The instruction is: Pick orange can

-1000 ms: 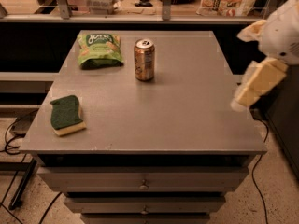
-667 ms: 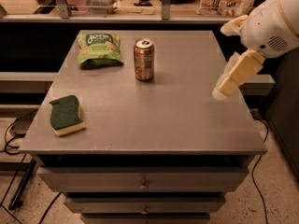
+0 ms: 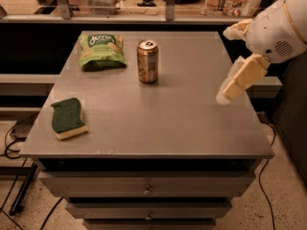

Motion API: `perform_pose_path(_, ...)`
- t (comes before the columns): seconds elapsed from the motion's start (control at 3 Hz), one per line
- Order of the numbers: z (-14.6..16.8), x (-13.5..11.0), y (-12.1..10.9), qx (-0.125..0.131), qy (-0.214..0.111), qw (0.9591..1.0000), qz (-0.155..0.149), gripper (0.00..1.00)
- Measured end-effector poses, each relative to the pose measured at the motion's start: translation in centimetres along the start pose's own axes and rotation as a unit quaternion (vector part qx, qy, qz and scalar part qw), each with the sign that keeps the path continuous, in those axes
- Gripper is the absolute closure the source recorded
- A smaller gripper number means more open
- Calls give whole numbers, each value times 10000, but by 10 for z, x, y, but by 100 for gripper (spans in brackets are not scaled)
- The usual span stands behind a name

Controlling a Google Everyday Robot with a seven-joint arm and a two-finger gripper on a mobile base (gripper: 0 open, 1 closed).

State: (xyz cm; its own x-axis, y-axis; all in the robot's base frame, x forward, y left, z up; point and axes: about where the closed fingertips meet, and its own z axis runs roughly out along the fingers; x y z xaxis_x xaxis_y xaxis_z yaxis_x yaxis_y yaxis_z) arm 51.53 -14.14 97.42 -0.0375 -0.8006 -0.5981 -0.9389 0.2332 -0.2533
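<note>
The orange can (image 3: 147, 61) stands upright on the grey table (image 3: 158, 114), a little behind the middle; it is orange-bronze with a silver top. My gripper (image 3: 225, 96) hangs over the right part of the table, well to the right of the can and a little nearer the front. It holds nothing and does not touch the can. Its cream fingers (image 3: 240, 78) point down and left from the white arm housing (image 3: 276, 25).
A green snack bag (image 3: 101, 51) lies at the back left of the table. A green-and-yellow sponge (image 3: 68, 117) lies at the front left. Drawers (image 3: 146, 188) sit below the tabletop. A counter with a railing (image 3: 144, 16) runs behind. Cables lie on the floor.
My arm and gripper have moved left from the table's right edge, in over the tabletop and nearer the can. The can, bag and sponge have not moved.
</note>
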Motion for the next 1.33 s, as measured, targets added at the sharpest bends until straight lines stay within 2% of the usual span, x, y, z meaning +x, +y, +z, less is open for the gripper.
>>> perform_pose_path(0.33, 39, -18, -7, -131, -465, 9985, 245, 0)
perform_pose_path(0.67, 80, -44, -30, -79, -905, 9950, 420, 0)
perform_pose_path(1.33, 156, -82, -71, -98, -1622, 9834, 808, 0)
